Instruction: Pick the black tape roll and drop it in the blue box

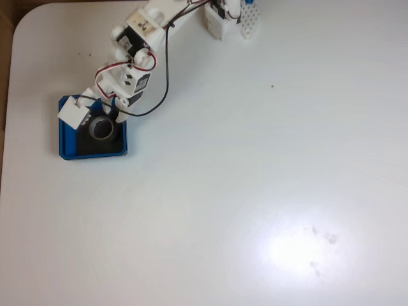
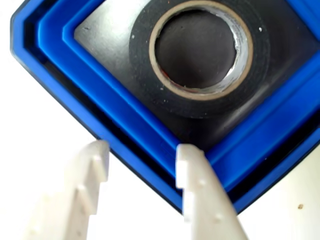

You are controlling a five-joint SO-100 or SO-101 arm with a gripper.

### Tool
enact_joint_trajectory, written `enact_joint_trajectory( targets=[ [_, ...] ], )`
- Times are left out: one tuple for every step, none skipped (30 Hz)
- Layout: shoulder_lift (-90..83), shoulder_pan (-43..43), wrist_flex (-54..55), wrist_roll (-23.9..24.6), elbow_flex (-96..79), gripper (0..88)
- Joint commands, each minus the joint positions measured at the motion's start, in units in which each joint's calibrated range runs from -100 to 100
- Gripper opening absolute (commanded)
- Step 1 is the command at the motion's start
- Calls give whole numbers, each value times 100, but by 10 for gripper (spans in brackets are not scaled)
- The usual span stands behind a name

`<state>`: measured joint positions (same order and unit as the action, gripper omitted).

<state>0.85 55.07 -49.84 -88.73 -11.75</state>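
The black tape roll (image 1: pixel 101 128) lies flat on the black floor of the blue box (image 1: pixel 65 148), near the box's middle in the fixed view. My gripper (image 1: pixel 109 113) hovers over the upper edge of the box, beside the roll. In the wrist view the roll (image 2: pixel 200 106) sits inside the box (image 2: pixel 75 75), with its tan inner rim and open centre showing. There the gripper (image 2: pixel 144 148) is open, its two white fingers (image 2: pixel 192 175) apart over a corner of the box's rim, holding nothing.
The arm's base (image 1: pixel 220 22) and a white perforated block (image 1: pixel 250 19) stand at the top of the white table. The table's left edge (image 1: pixel 7 127) runs close to the box. Wide free surface lies to the right and below.
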Motion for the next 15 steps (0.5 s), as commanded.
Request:
enact_joint_trajectory(
  targets=[
    [-912, -31, 116, -23, -649, 126],
    [-1046, -41, 116, -23, -820, 127],
    [-1180, -41, 116, -23, -981, 127],
    [-1305, -50, 116, -23, -1143, 127],
    [-1464, -50, 116, -23, -1296, 127],
    [-1640, -60, 116, -6, -1467, 127],
    [-1832, -109, 116, 3, -1619, 127],
    [-2016, -168, 116, -14, -1799, 127],
    [-2175, -226, 116, -14, -1970, 127],
    [-2325, -275, 116, -23, -2149, 128],
    [-2493, -304, 116, -23, -2320, 130],
    [-2668, -324, 124, -23, -2491, 130],
    [-2852, -353, 124, -23, -2653, 132],
    [-3045, -383, 124, -23, -2814, 132],
    [-3245, -402, 124, -23, -2976, 132]
  ],
)
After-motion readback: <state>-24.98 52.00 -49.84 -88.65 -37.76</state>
